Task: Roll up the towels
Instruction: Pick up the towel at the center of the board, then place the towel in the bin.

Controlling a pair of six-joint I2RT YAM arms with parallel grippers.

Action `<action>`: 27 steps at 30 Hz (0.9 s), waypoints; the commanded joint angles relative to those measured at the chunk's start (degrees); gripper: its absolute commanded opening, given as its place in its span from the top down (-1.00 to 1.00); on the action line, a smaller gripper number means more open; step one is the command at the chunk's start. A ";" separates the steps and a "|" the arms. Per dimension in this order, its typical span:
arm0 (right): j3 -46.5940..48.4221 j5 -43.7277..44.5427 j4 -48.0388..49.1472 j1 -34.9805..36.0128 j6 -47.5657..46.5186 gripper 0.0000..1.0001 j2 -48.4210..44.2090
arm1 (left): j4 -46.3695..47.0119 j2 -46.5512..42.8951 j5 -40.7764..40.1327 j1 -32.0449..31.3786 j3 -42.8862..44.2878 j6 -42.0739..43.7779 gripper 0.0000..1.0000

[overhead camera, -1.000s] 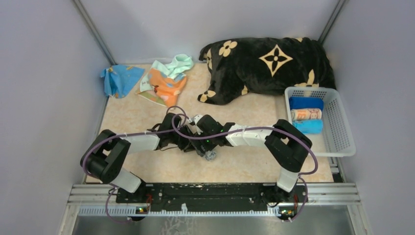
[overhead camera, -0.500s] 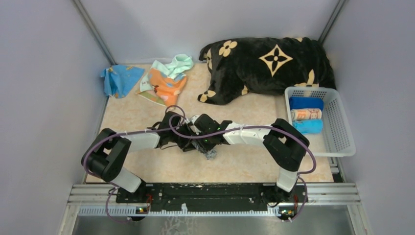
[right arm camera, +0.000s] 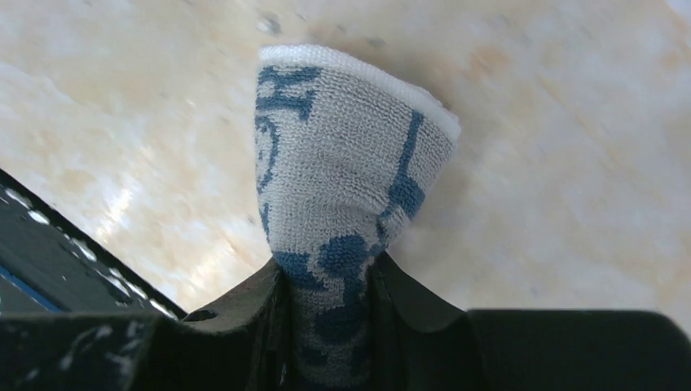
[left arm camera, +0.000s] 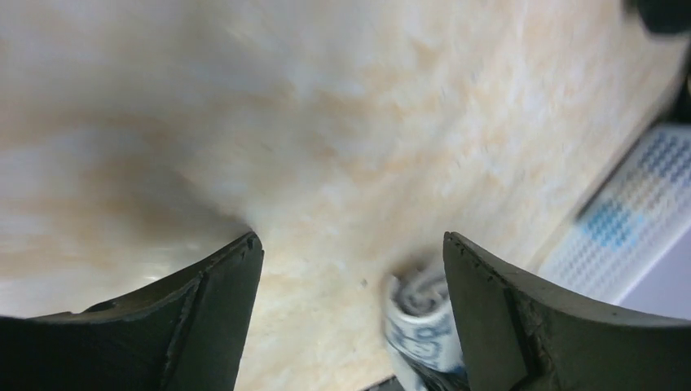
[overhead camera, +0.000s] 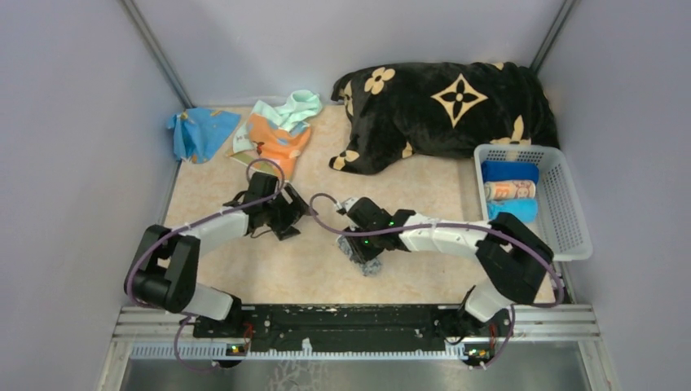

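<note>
My right gripper [overhead camera: 364, 248] is shut on a rolled grey-blue patterned towel [right arm camera: 342, 171], which pokes out past the fingertips over the table. The same roll shows blurred in the left wrist view [left arm camera: 420, 326] and from above [overhead camera: 361, 259]. My left gripper [overhead camera: 287, 218] is open and empty, to the left of the roll, low over the table. An orange towel with pale print [overhead camera: 273, 142], a mint green towel [overhead camera: 297, 106] and a blue towel [overhead camera: 195, 132] lie crumpled at the back left.
A white basket [overhead camera: 570, 212] at the right holds three rolled towels: dark blue [overhead camera: 508, 171], orange print [overhead camera: 510, 191], light blue [overhead camera: 513, 210]. The big black blanket with beige flowers [overhead camera: 444, 110] lies at the back. Grey walls close in both sides.
My left gripper has let go and drawn back to the left and away. My right gripper has shifted right and nearer with the rolled towel in it.
</note>
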 commanded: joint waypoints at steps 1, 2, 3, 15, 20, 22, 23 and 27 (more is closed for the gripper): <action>-2.51 2.01 -7.91 -4.85 3.61 0.66 -10.60 | -8.91 -3.97 -5.09 4.77 2.82 7.51 -0.76; -2.76 2.70 -8.53 -6.44 4.46 0.66 -12.99 | -10.19 -4.97 -5.49 5.74 3.75 8.83 -0.77; -2.94 3.20 -9.34 -8.21 5.31 0.68 -15.60 | -11.74 -6.14 -6.02 6.49 5.15 10.23 -0.78; 1.29 11.92 -25.02 -44.79 12.03 0.97 -35.87 | -19.91 -21.34 -16.98 8.75 18.15 32.06 -0.95; 1.47 19.95 -26.97 -55.48 16.54 1.00 -38.26 | -20.89 -24.19 -24.08 8.68 19.56 36.85 -0.98; 2.57 20.53 -27.84 -60.42 17.99 1.00 -38.57 | -20.01 -24.93 -23.67 8.68 18.08 37.03 -0.98; 3.32 20.71 -28.08 -62.48 18.31 1.00 -38.61 | -19.44 -25.20 -23.31 8.68 17.26 36.93 -0.98; 4.43 24.61 -27.04 -69.77 19.90 1.00 -38.13 | -19.16 -25.67 -22.53 8.68 16.10 36.97 -0.98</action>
